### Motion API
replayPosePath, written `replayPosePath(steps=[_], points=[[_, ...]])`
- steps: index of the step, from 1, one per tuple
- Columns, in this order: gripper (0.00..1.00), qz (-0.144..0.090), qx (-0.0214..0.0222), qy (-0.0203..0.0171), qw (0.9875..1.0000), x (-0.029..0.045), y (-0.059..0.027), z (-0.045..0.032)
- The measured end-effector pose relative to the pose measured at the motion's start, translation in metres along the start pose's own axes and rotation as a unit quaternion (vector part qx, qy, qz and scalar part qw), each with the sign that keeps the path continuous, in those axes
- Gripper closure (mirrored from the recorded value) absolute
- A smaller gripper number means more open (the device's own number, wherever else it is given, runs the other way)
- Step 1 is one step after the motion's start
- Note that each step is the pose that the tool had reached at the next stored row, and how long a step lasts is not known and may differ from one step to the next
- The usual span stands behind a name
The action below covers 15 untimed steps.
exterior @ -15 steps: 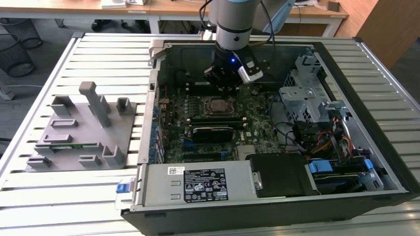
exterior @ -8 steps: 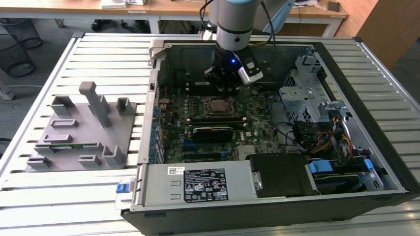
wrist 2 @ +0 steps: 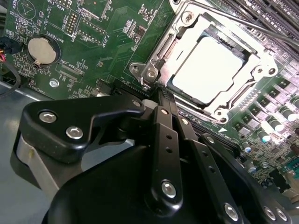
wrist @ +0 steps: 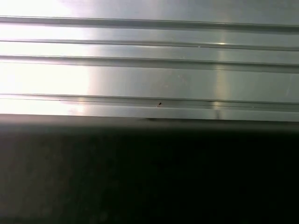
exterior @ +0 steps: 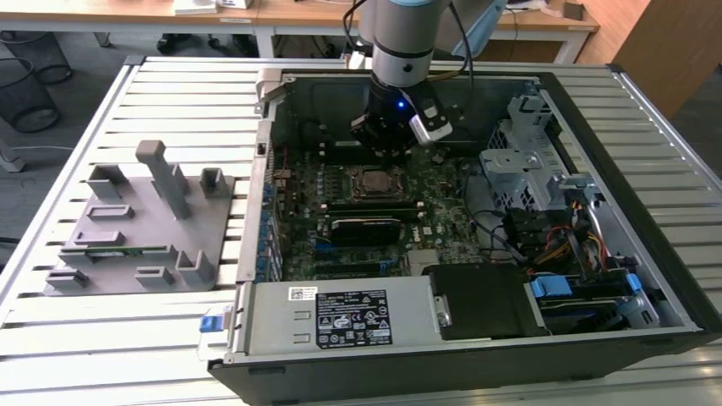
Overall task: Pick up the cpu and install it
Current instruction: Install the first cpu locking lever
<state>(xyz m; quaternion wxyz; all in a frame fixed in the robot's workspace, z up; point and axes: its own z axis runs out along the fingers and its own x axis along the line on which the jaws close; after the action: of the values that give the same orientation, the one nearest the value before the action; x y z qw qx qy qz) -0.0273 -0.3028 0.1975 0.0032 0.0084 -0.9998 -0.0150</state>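
Silvery cpu (wrist 2: pixel 211 70) inside socket (wrist 2: pixel 254 91)

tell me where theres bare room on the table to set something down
Free: the slatted table behind the grey fixture tray, and the strip in front of that tray. Crowded: inside the open computer case, where the tool hangs above the cpu in its socket among drive cage and cables.

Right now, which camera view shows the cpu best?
The second wrist view: the cpu lies large and bright in the socket frame, just beyond the gripper. In the exterior view the cpu is a small grey square on the motherboard, below the gripper.
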Motion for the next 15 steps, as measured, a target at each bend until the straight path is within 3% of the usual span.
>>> replayPosePath(steps=[10, 15], points=[[0.89, 0.0, -0.0029, 0.0004, 1.0, -0.0003, 0.0, -0.0006], [0.89, 0.0, 0.0011, 0.0004, 1.0, -0.0005, -0.0005, -0.0005]])
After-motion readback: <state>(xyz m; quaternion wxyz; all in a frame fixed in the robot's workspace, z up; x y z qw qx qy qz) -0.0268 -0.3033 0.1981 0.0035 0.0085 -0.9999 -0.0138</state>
